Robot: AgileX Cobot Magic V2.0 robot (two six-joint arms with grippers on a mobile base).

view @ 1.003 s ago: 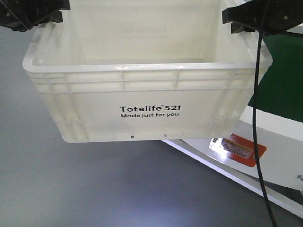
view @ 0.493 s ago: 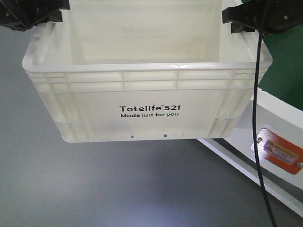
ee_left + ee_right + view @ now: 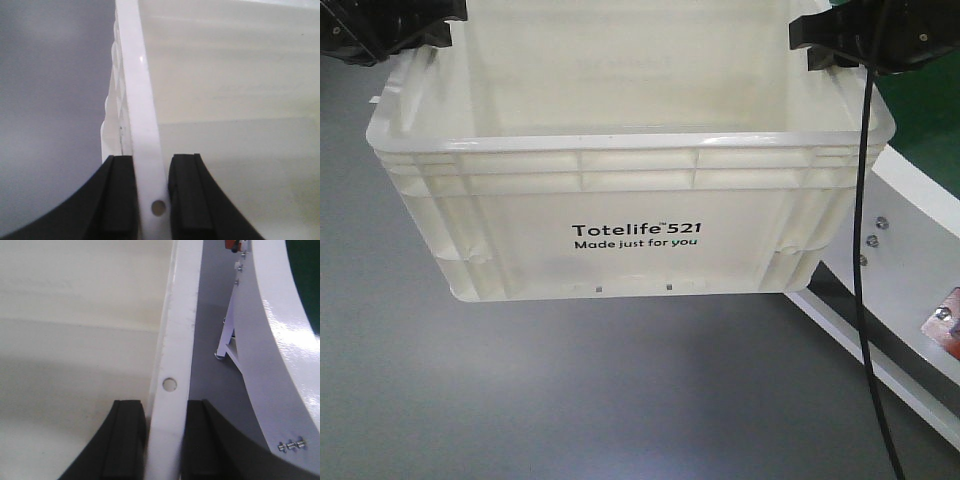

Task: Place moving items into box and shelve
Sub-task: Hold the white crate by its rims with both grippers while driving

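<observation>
The box [image 3: 630, 230], a cream-white crate printed "Totelife 521", hangs in the air above the grey floor. My left gripper [image 3: 395, 30] is shut on the box's left rim [image 3: 142, 110], with one black pad on each side of it [image 3: 151, 195]. My right gripper [image 3: 845, 40] is shut the same way on the right rim [image 3: 177, 330], its pads pressing it from both sides [image 3: 167, 440]. The part of the box's inside that shows is bare walls. The moving items are out of view.
A white machine frame [image 3: 910, 240] with a green top [image 3: 930, 110] stands close to the box's right side and also shows as a curved white frame [image 3: 270, 340]. A black cable [image 3: 860, 250] hangs down at the right. Grey floor [image 3: 520, 400] lies below and to the left.
The box stays fixed between both grippers, while the white frame and its orange label slide to the right and almost out of the front view.
</observation>
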